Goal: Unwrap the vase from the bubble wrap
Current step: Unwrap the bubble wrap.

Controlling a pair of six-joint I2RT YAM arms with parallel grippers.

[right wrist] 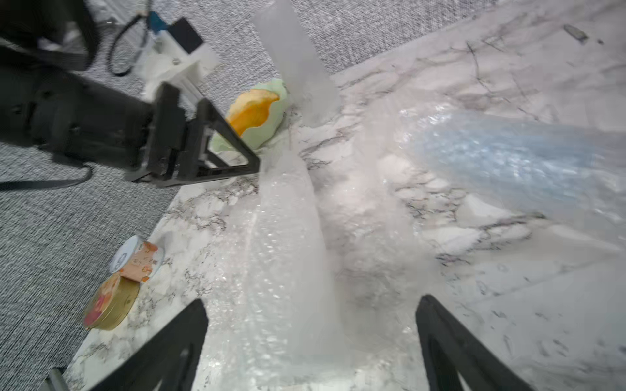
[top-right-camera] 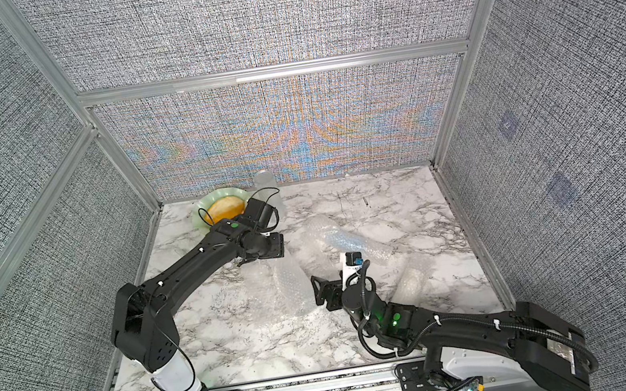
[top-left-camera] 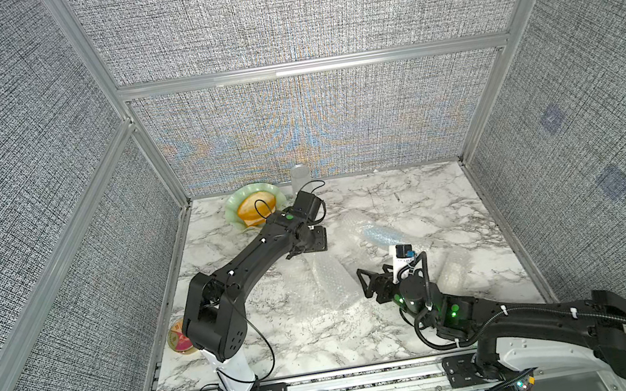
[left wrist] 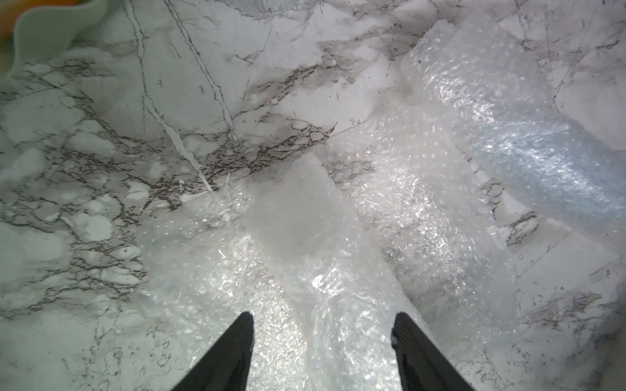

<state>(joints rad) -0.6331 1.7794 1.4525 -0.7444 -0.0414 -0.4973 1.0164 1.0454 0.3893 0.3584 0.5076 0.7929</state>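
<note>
The bubble wrap lies in crinkled clear sheets across the middle of the marble table. A pale blue vase lies on its side inside the wrap toward the back right, also in the wrist views. My left gripper hangs over the wrap's far end. It stands open with a raised fold of wrap below its fingers. My right gripper is open at the wrap's right side, pointing toward the same fold of wrap. Neither one is closed on the sheet.
A green wavy dish holding something orange sits at the back left, next to a frosted tumbler. A round tin lies by the left edge under the left arm. More rolled wrap lies at the right. Grey walls enclose three sides.
</note>
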